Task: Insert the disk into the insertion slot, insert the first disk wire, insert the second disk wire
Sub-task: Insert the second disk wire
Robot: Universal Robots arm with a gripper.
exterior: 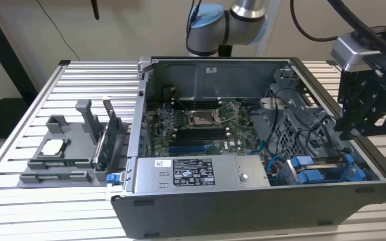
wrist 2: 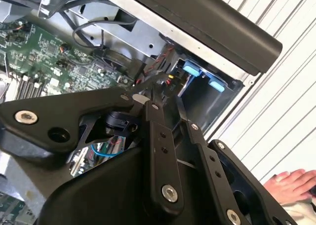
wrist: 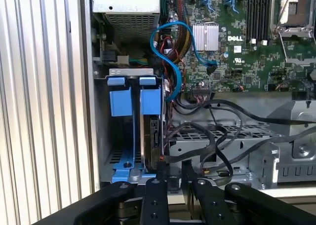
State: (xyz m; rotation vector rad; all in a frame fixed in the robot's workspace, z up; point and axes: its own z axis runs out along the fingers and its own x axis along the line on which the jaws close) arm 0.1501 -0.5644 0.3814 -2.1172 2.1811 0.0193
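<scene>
Seated edge-on in the insertion slot (wrist: 133,72), the disk (wrist: 149,99) is mostly hidden; the pincer (wrist: 174,169) hangs just beside it among dark cables (wrist: 217,136), and it is slightly open.

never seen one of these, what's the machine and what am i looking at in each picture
It is a robot arm with a black gripper, working at an open computer case on a slatted metal table. The exterior view looks on from off the arm; both wrist views ride near the gripper. A grey holder with circuit cards stands beside the case. The disk, in its blue carrier, sits in the insertion slot. The gripper is close to the black wires beside it.
</scene>
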